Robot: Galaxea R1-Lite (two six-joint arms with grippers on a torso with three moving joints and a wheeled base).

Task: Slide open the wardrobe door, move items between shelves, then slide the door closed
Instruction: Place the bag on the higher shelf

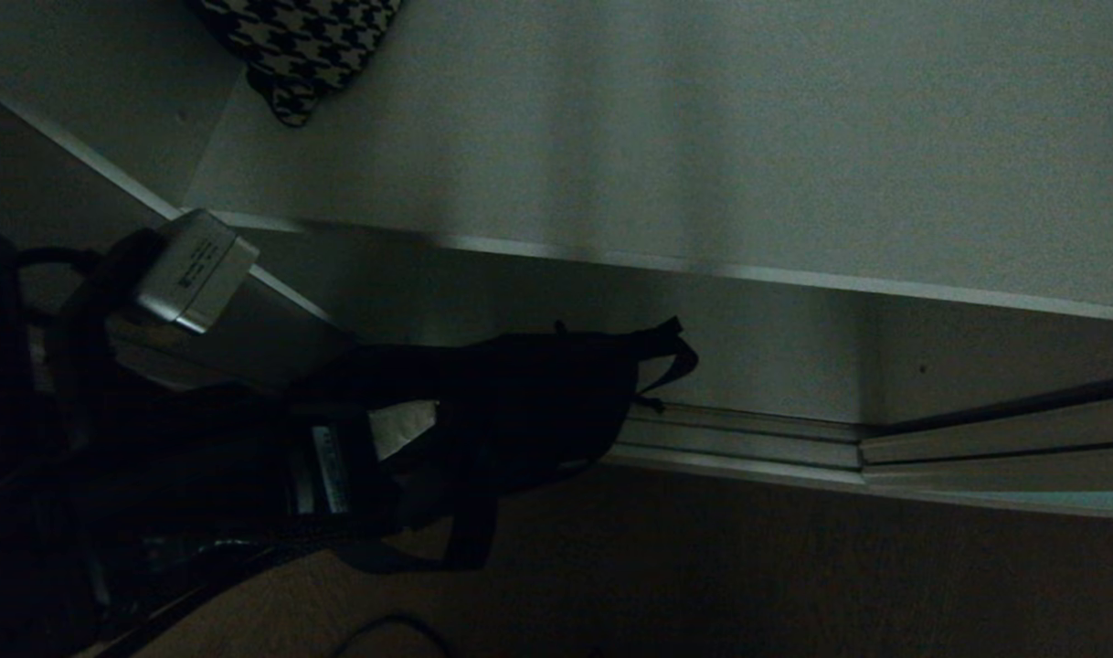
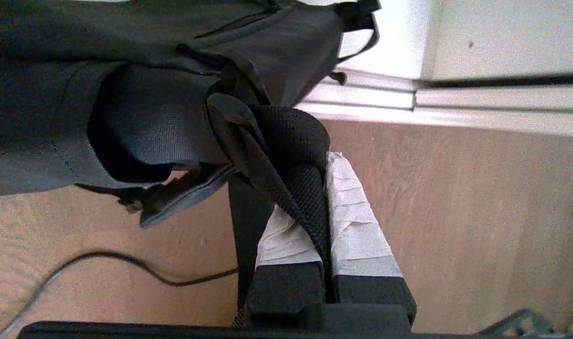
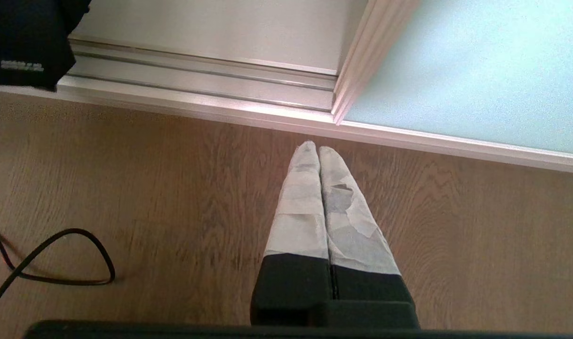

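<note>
My left gripper (image 2: 320, 179) is shut on the mesh strap (image 2: 296, 141) of a soft black fabric item (image 2: 150, 117). The item (image 1: 538, 402) hangs over the wooden floor just in front of the wardrobe, with loose straps dangling. A black-and-white houndstooth cloth (image 1: 301, 46) lies at the far left of the upper shelf (image 1: 703, 137). A lower shelf board (image 1: 757, 352) shows beneath it. The frosted sliding wardrobe door (image 3: 479, 70) stands slid aside to the right. My right gripper (image 3: 318, 149) hangs shut and empty over the floor near the track.
The ridged silver floor track (image 1: 739, 443) runs along the wardrobe front. A black cable (image 3: 56, 263) loops on the wooden floor (image 3: 173, 188) to the left. My left arm fills the left of the head view.
</note>
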